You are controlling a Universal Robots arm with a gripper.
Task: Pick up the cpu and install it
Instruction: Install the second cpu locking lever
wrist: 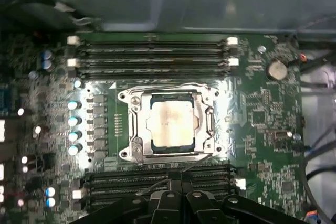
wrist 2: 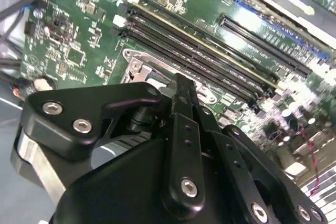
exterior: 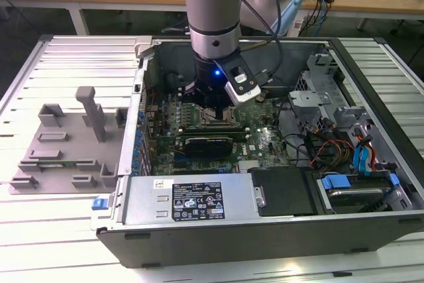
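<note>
I have the arm inside the open PC case, gripper low over the motherboard. The first wrist view looks straight down on the socket, and the cpu lies flat inside its metal frame, silver top up, square to the frame, so it looks seated already. RAM slots run along one side of the socket and more slots along the other, close in, which is probably why the gripper sits right above and not off to a side. In the first wrist view the gripper has its tips apart from the cpu, over the nearer slots, nothing between them that I can see. They are shut; the second wrist view gives mostly the black linkage. Grey fixture lies outside the case on the exterior view's left, unused now
</note>
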